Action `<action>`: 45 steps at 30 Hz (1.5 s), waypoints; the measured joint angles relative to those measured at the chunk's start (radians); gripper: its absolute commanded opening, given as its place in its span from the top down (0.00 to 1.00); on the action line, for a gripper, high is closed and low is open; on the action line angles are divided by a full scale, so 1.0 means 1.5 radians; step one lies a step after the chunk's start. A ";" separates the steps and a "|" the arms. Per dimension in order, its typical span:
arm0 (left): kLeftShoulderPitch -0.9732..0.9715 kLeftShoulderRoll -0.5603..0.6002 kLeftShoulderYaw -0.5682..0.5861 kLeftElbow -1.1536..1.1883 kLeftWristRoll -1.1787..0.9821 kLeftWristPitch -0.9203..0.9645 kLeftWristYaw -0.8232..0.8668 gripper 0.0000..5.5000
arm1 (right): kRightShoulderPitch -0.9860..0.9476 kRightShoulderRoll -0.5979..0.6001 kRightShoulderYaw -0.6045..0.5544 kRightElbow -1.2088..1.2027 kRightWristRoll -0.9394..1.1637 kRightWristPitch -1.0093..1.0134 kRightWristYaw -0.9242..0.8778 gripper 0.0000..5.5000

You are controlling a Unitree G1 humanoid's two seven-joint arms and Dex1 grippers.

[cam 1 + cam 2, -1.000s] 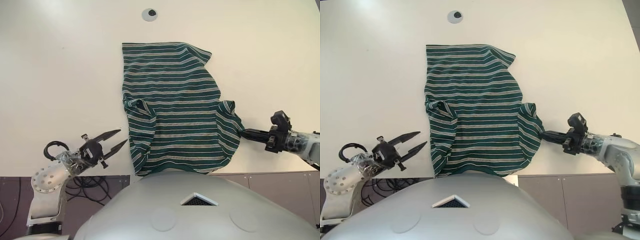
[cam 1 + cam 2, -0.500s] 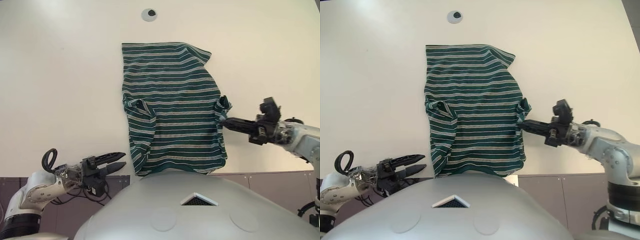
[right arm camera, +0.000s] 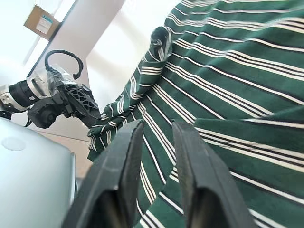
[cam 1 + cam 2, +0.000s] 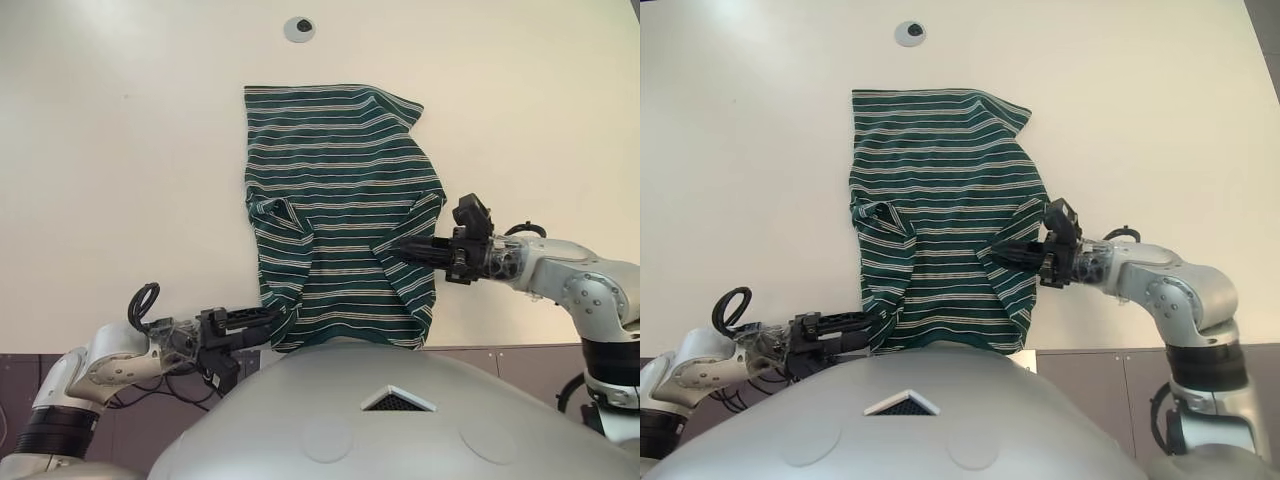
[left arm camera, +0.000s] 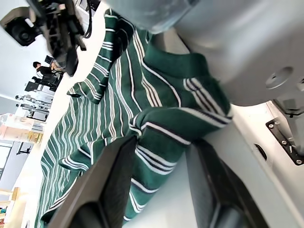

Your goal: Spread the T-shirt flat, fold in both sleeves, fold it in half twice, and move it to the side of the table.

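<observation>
Striped T-shirt (image 4: 340, 170) on the table (image 4: 120, 150)
Right gripper (image 4: 398, 246) is over a sleeve (image 4: 420, 215) mid-frame; left gripper (image 4: 270, 316), lower left, gapes around its edge.

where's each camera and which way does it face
Head pair: on the head, facing forward and down at the green striped T-shirt on the white table; both arms show.
Left wrist: on that arm, along the left gripper to the shirt's near hem.
Right wrist: along the right gripper over the shirt.
Shared: both wrist views catch the other arm's gripper.
</observation>
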 measured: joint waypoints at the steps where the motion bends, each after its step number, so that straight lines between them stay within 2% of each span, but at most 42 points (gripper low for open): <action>1: -0.001 0.004 -0.010 -0.010 -0.001 0.009 0.000 0.59 | -0.002 0.000 0.000 -0.002 0.000 -0.001 0.000 0.69; 2: -0.001 0.006 -0.016 -0.017 -0.005 0.016 0.000 0.59 | -0.002 0.000 -0.002 -0.003 0.000 -0.001 0.000 0.69; 8: 0.010 0.027 -0.047 -0.050 -0.012 0.067 -0.002 0.76 | 0.014 -0.026 -0.055 -0.026 0.008 -0.035 0.061 0.68; 11: 0.013 0.030 -0.057 -0.060 -0.012 0.079 -0.002 0.87 | 0.072 -0.066 -0.114 -0.013 -0.103 -0.238 0.154 0.68; 14: 0.019 0.033 -0.063 -0.063 -0.012 0.089 -0.002 0.96 | 0.163 -0.112 -0.140 0.036 -0.238 -0.448 0.229 0.59; 16: 0.023 0.033 -0.063 -0.063 -0.012 0.095 -0.002 1.00 | 0.219 -0.113 -0.142 0.066 -0.307 -0.575 0.265 0.53; 19: 0.025 0.033 -0.063 -0.063 -0.013 0.096 -0.002 1.00 | 0.269 -0.133 -0.142 0.129 -0.404 -0.774 0.295 0.44; 22: 0.024 0.033 -0.068 -0.071 -0.013 0.104 -0.003 1.00 | 0.276 -0.133 -0.141 0.177 -0.467 -0.959 0.302 0.43; 25: 0.022 0.040 -0.077 -0.083 -0.020 0.124 -0.004 1.00 | 0.271 -0.125 -0.103 0.199 -0.513 -1.137 0.279 0.43; 33: 0.021 0.047 -0.089 -0.101 -0.039 0.141 -0.002 1.00 | 0.216 -0.076 -0.002 0.221 -0.607 -1.269 0.156 0.43; 40: 0.025 0.054 -0.088 -0.116 -0.053 0.154 0.000 1.00 | 0.177 -0.083 0.049 0.269 -0.704 -1.351 0.073 0.64; 43: 0.026 0.057 -0.088 -0.139 -0.083 0.175 -0.003 1.00 | 0.168 -0.089 0.071 0.274 -0.711 -1.346 0.053 0.74; 45: 0.028 0.070 -0.091 -0.163 -0.133 0.212 -0.017 1.00 | 0.178 -0.121 0.091 0.260 -0.661 -1.294 0.061 0.81</action>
